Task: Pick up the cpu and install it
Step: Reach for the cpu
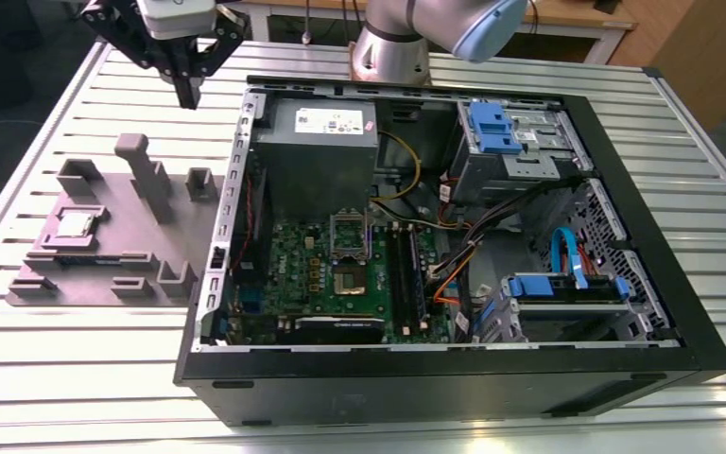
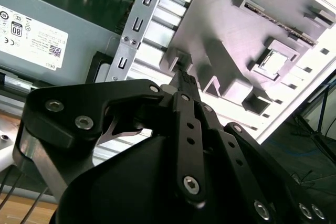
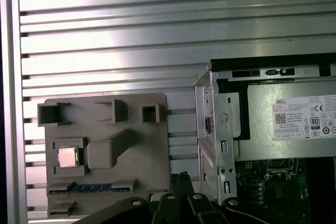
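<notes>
A slatted aluminium table [image 1: 86, 378] carries everything. On it, one black computer case [image 1: 464, 378] lies on its side with the panel off, presumably so the boards face up and can be reached from above. The single robot arm [image 1: 395, 38] rises from the far edge of the table behind the case. On the exterior view's left, just beside the case, sits one grey fixture tray [image 1: 136, 236] with several upright posts and pockets, which look shaped to keep parts in known spots. Inside the case, one grey power supply [image 1: 319, 142] fills the far left corner, and the green motherboard [image 1: 300, 274] lies nearer. Two blue drive brackets show, one far [image 1: 495, 128] and one near [image 1: 565, 284], both on the right. The gripper [image 1: 189, 95] hangs above the tray's right edge, beside the case, its fingers [image 2: 184, 85] drawn together to a point and gripping nothing. The one CPU socket [image 1: 351, 255] at the middle of the motherboard looks unfilled. The one cpu [image 1: 77, 223] rests flat in a square recess on the tray's left side, well apart from the gripper, its metal top bright in the first wrist view [image 3: 66, 157].
</notes>
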Tool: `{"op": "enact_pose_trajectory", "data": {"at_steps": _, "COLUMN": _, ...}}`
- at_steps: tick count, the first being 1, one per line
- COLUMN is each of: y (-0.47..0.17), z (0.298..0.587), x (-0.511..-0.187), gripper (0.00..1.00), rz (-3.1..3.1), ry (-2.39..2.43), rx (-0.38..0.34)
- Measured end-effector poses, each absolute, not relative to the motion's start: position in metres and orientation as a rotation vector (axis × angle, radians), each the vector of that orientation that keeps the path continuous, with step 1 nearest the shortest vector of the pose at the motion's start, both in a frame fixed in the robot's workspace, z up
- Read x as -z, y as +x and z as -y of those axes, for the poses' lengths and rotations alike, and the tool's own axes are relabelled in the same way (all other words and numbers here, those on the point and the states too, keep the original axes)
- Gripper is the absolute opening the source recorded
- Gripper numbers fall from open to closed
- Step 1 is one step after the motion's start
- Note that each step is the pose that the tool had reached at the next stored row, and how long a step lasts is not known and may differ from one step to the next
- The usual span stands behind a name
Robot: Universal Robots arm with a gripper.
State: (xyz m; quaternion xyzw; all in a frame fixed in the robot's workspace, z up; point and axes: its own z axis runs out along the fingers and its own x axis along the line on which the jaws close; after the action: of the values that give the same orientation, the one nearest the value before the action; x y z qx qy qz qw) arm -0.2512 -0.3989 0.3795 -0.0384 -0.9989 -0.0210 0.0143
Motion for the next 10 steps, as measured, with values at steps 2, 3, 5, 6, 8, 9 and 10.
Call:
{"op": "enact_pose_trajectory", "data": {"at_steps": 2, "y": -0.2521, "z": 0.3988, "x": -0.3793, "gripper": 0.10, "rz": 3.110, "ry": -0.120, "rx": 0.065}}
{"op": "enact_pose_trajectory", "data": {"at_steps": 3, "y": -0.2526, "z": 0.3989, "x": -0.3793, "gripper": 0.10, "rz": 3.110, "ry": -0.120, "rx": 0.065}}
{"op": "enact_pose_trajectory", "data": {"at_steps": 5, "y": -0.2534, "z": 0.3989, "x": -0.3792, "gripper": 0.10, "rz": 3.110, "ry": -0.120, "rx": 0.065}}
{"op": "enact_pose_trajectory", "data": {"at_steps": 6, "y": -0.2536, "z": 0.3989, "x": -0.3792, "gripper": 0.10, "rz": 3.110, "ry": -0.120, "rx": 0.065}}
{"op": "enact_pose_trajectory", "data": {"at_steps": 8, "y": -0.2556, "z": 0.3989, "x": -0.3786, "gripper": 0.10, "rz": 3.110, "ry": -0.120, "rx": 0.065}}
{"op": "enact_pose_trajectory", "data": {"at_steps": 9, "y": -0.2557, "z": 0.3989, "x": -0.3786, "gripper": 0.10, "rz": 3.110, "ry": -0.120, "rx": 0.065}}
{"op": "enact_pose_trajectory", "data": {"at_steps": 10, "y": -0.2557, "z": 0.3989, "x": -0.3786, "gripper": 0.10, "rz": 3.110, "ry": -0.120, "rx": 0.065}}
